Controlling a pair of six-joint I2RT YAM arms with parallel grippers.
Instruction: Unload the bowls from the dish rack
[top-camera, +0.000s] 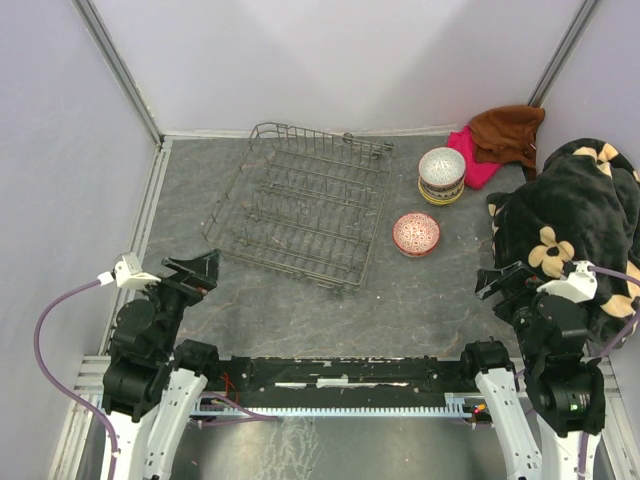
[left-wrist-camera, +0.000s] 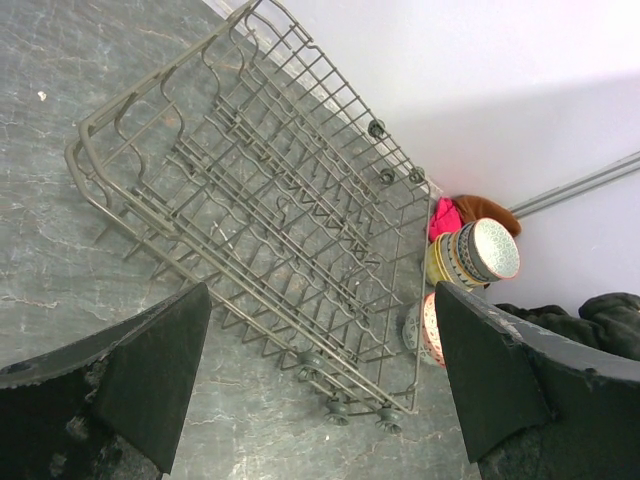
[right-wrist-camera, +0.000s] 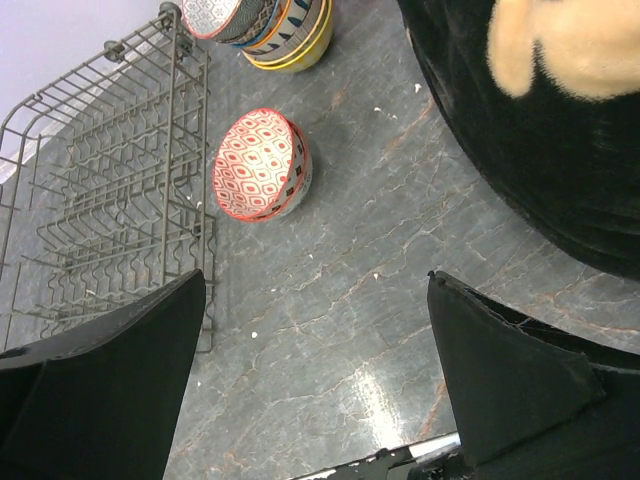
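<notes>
The grey wire dish rack (top-camera: 300, 200) lies on the table with no bowls in it; it also shows in the left wrist view (left-wrist-camera: 250, 190) and the right wrist view (right-wrist-camera: 100, 200). A stack of patterned bowls (top-camera: 441, 175) stands right of the rack, seen too in the wrist views (left-wrist-camera: 475, 255) (right-wrist-camera: 275, 25). A red-patterned bowl (top-camera: 416, 234) sits on another bowl in front of the stack (right-wrist-camera: 262, 165) (left-wrist-camera: 428, 328). My left gripper (top-camera: 200, 272) is open and empty near the rack's front left corner. My right gripper (top-camera: 500, 283) is open and empty at the right.
A black blanket with cream flowers (top-camera: 570, 220) lies at the right edge. A pink cloth (top-camera: 475, 160) and a brown cloth (top-camera: 508, 135) lie at the back right. White walls enclose the table on three sides.
</notes>
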